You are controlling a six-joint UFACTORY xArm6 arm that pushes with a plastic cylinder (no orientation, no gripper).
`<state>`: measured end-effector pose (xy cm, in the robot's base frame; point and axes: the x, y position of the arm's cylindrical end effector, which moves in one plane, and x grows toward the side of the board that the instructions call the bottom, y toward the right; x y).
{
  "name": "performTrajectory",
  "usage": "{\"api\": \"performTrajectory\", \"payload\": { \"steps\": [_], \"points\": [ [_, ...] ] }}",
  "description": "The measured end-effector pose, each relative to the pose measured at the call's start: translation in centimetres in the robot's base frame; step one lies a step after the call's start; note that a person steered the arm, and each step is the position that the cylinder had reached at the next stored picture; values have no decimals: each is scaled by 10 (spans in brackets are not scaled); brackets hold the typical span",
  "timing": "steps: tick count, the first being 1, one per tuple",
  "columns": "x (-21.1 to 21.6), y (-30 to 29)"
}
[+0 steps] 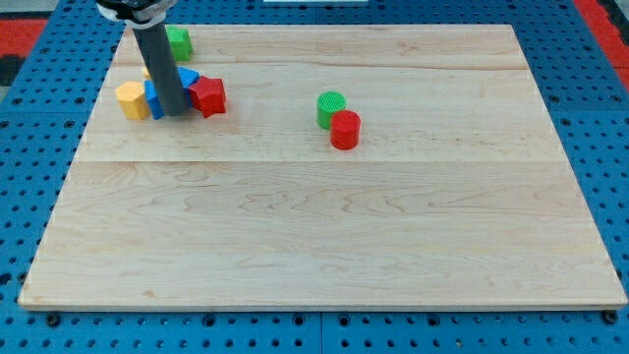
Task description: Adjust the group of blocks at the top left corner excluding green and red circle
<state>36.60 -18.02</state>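
yellow block (131, 99), red star (208, 95)

We see a pale wooden bench (324, 236) of long planks joined side by side, evenly lit with soft shadows. Around it lies a blue perforated base (590, 118) dotted with regular holes. Red patches (604, 15) show at the far left and right corners.

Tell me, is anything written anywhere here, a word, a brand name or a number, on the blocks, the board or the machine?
No readable text anywhere in this view.
The wooden board shows only grain.
The green round block, red round block, red block and yellow block are plain.
The dark rod carries no label; my tip sits among the top-left blocks.
The blue pegboard has only holes.
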Motion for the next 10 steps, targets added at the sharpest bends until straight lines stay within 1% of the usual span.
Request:
{"api": "performTrajectory", "payload": {
  "steps": [1,2,3,4,5,6,7,8,9,10],
  "points": [
    [37,-9],
    [15,-62],
    [-4,-62],
    [-14,-30],
    [-31,-12],
    [-27,-9],
    [27,-1],
    [31,85],
    [-7,75],
    [-22,63]
  ]
}}
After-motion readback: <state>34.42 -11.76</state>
